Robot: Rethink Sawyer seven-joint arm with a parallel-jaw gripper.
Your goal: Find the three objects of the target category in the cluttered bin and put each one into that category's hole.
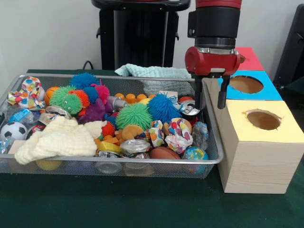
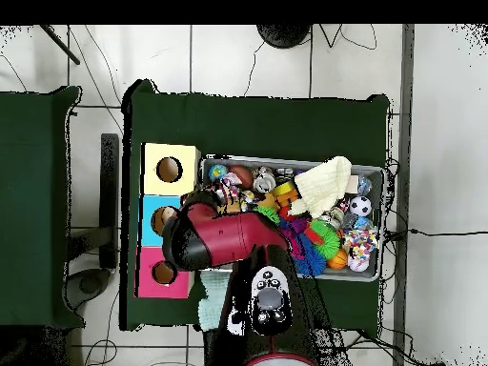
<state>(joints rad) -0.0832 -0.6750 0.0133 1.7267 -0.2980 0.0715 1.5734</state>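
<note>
The silver wire-mesh bin [image 1: 118, 161] is packed with spiky rubber balls [image 1: 134, 115], crushed cans [image 1: 135, 147], cloths and small balls. My gripper [image 1: 210, 101] hangs at the bin's right end, over the gap between the bin rim and the wooden boxes. It is open, with nothing between its fingers. Its left finger [image 1: 198, 97] stands just beside a crushed can [image 1: 189, 109]. In the overhead view the red arm [image 2: 214, 238] covers the gripper and that end of the bin [image 2: 286, 160].
Three wooden boxes with round holes stand right of the bin: yellow top [image 1: 263, 121], blue top [image 1: 247, 85], red top [image 1: 250, 58]. They also show in the overhead view, starting with the yellow one [image 2: 170, 169]. A teal cloth [image 1: 152, 71] lies behind the bin. A cream cloth [image 1: 59, 137] covers the bin's front left.
</note>
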